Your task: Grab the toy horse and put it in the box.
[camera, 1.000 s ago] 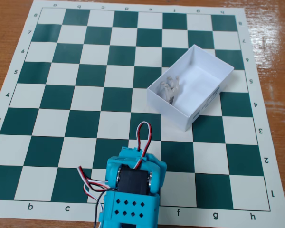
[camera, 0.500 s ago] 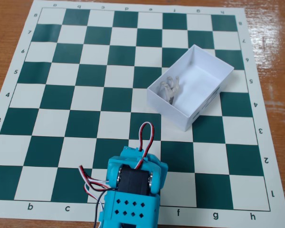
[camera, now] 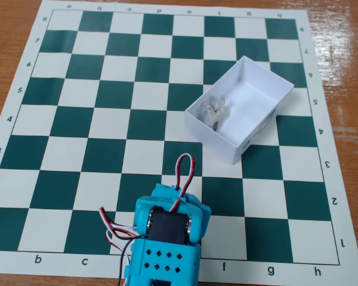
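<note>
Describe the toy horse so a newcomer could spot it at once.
Start from the green-and-white chessboard and find the white box sitting askew on its right half. The toy horse lies inside, near the box's left corner: a tiny grey-white figurine, the only thing in the box.

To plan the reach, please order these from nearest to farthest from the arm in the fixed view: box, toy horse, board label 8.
1. box, up and right of the arm
2. toy horse, inside the box, at its left end
3. label 8, far upper-left corner
</note>
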